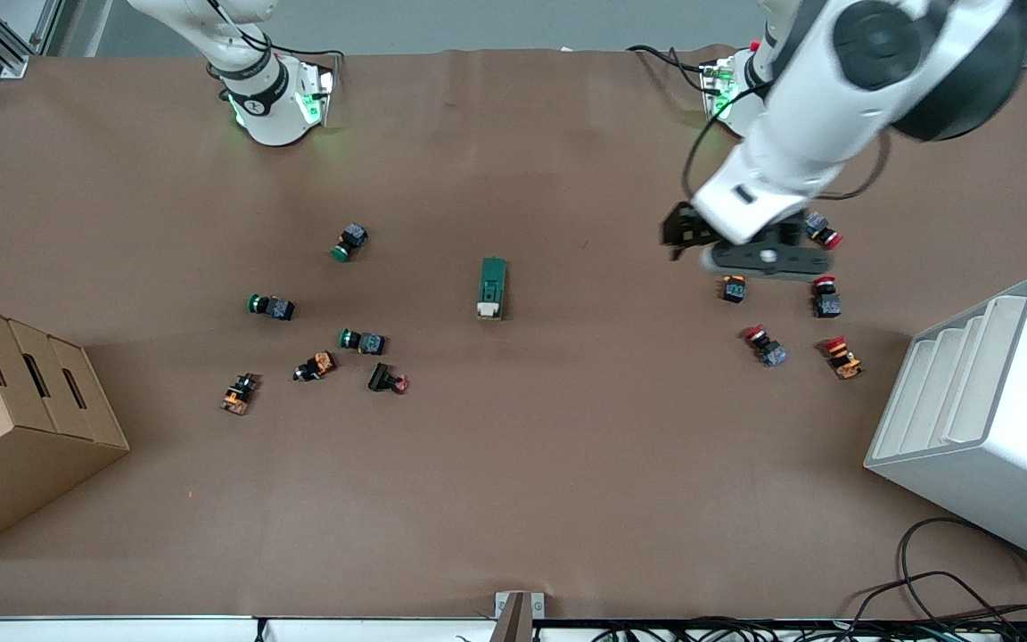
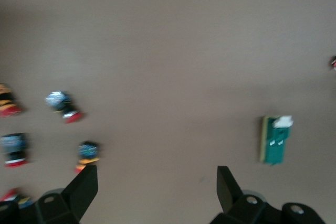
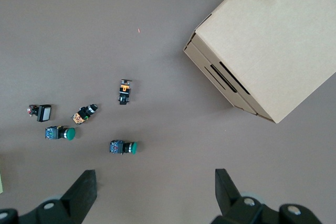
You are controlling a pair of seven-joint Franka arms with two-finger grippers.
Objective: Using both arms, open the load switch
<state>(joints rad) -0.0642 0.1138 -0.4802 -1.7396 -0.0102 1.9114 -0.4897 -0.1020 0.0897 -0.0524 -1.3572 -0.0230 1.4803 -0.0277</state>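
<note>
The load switch is a dark green block lying alone mid-table, its white lever end toward the front camera. It also shows in the left wrist view, where the switch lies well off to one side of the fingers. My left gripper hangs open over the red push buttons toward the left arm's end of the table, and its jaws hold nothing. My right gripper is open and empty, high over the green push buttons. In the front view only the right arm's base and a black part of its gripper show.
Green and orange push buttons lie scattered toward the right arm's end, beside a cardboard box. Red push buttons lie near a white rack at the left arm's end. Cables trail at the table's front edge.
</note>
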